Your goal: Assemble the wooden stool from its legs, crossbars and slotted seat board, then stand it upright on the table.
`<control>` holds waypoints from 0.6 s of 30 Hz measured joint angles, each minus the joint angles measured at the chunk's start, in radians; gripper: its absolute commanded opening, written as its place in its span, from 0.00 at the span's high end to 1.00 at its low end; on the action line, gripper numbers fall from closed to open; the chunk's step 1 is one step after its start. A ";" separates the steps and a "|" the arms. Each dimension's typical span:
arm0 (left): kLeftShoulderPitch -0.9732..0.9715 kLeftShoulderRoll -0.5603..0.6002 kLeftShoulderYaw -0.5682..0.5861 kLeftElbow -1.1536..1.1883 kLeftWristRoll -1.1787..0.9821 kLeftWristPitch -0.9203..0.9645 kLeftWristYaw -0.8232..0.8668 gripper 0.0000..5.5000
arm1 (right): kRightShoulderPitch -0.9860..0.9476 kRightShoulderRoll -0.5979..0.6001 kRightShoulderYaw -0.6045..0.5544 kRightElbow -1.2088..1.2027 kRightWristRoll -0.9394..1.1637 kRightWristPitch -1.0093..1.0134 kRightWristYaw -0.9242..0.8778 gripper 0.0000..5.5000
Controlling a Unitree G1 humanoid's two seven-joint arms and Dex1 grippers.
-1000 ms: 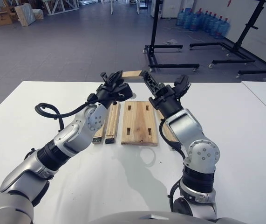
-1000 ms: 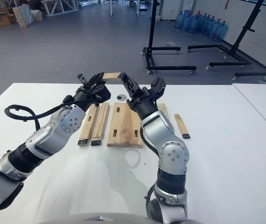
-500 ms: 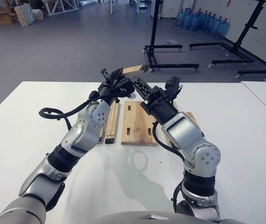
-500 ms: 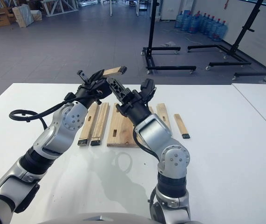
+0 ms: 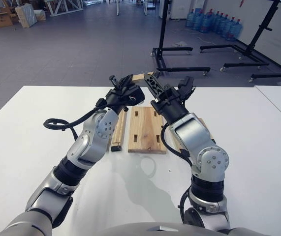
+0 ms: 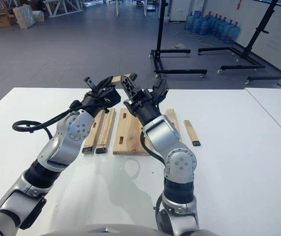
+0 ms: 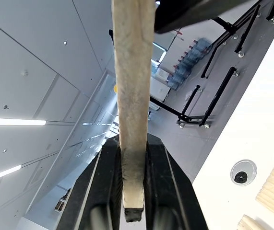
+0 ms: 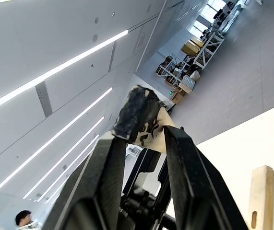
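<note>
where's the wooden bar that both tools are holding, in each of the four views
Left eye view: wooden bar just above centre, bridging left tool and right tool.
Right eye view: same bar, left of centre.
Left wrist view: upright, near the middle.
Right wrist view: dark-tipped end, centre.
Shared landmark: white table.

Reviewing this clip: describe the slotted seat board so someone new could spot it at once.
On the white table, find the wooden pieces lying flat in a row. The seat board is in the middle of them. It is by far the widest and has rectangular slots cut into it.
</note>
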 measured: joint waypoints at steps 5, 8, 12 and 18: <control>0.024 -0.002 0.000 -0.014 0.007 -0.061 -0.012 0.93 | -0.041 0.007 -0.037 0.041 -0.070 -0.047 -0.013 0.75; 0.025 -0.001 0.000 -0.025 0.007 -0.100 -0.022 0.93 | -0.060 0.008 -0.058 0.047 -0.078 -0.061 -0.011 0.75; 0.028 -0.007 0.000 -0.026 0.006 -0.149 -0.036 0.93 | -0.068 0.014 -0.070 0.059 -0.078 -0.069 -0.010 0.75; 0.033 -0.022 0.000 -0.026 0.026 -0.171 -0.043 0.93 | -0.068 0.036 -0.058 0.040 -0.099 -0.085 -0.069 0.84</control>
